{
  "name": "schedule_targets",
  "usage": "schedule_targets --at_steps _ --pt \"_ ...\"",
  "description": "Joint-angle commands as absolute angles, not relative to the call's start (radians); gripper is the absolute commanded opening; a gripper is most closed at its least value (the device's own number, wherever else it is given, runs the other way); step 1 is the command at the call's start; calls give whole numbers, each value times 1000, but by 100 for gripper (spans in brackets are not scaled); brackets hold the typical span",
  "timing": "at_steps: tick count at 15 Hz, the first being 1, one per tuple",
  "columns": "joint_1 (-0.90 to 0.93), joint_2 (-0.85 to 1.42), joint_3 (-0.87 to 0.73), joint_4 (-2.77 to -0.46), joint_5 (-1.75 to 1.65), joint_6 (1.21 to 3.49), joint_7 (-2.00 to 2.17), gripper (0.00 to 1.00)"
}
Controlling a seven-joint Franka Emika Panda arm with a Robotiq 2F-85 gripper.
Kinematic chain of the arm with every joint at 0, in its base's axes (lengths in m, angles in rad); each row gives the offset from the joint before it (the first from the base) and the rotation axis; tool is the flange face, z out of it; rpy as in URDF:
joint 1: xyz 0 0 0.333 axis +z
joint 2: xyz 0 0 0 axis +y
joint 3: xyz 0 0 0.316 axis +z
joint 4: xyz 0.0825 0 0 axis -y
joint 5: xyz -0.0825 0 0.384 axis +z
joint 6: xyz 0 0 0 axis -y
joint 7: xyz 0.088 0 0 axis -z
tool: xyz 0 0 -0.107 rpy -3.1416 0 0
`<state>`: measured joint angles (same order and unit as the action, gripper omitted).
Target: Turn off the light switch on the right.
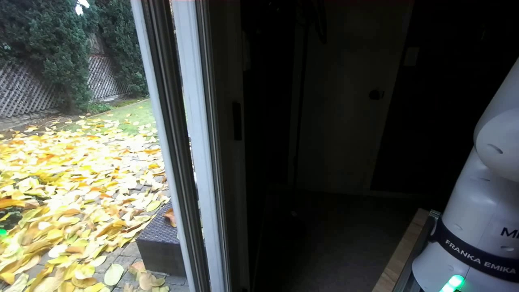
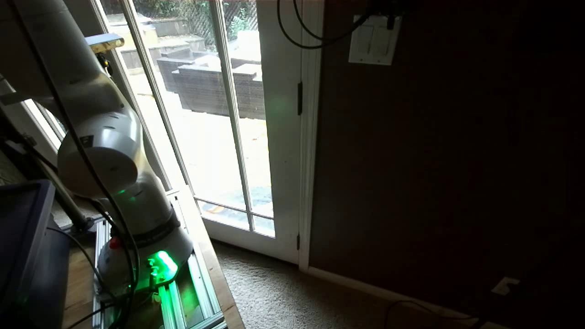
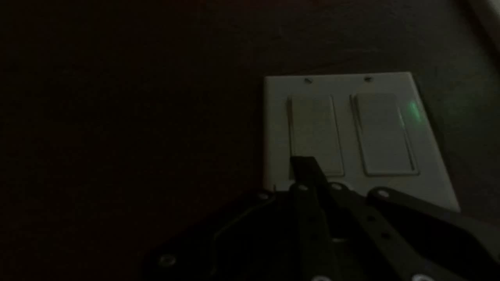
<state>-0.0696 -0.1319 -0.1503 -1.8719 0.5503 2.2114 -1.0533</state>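
A white switch plate (image 2: 371,58) with two wide rocker switches is on the dark wall in an exterior view. Its right switch (image 2: 380,42) and left switch (image 2: 364,40) stand side by side. The wrist view appears upside down: there, the right switch (image 3: 315,125) is on the left and the left switch (image 3: 384,132) on the right. My gripper (image 3: 304,160) is shut and empty. Its tips overlap the lower end of the right switch in the wrist view; contact cannot be told. In an exterior view, my dark gripper (image 2: 390,22) covers the plate's top right.
The room is dark. A door frame (image 2: 313,137) and glass door (image 2: 283,137) adjoin the switch wall. Black cables (image 2: 315,46) loop beside the plate. A wall outlet (image 2: 505,285) is low down. The robot arm (image 1: 466,194) stands near the closed glass door with leaves (image 1: 81,182) outside.
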Motion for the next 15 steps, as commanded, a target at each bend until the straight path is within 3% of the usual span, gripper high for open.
schedule_targets --at_steps 1,11,12,15 --pt "-83 -266 -133 -1963 417 2312 -870 27" --pt "-192 -459 -220 -2049 38 2088 -383 95" --pt "-198 -474 -238 -2079 43 2062 -363 99" --pt "-241 -522 -285 -2207 48 2053 -294 100"
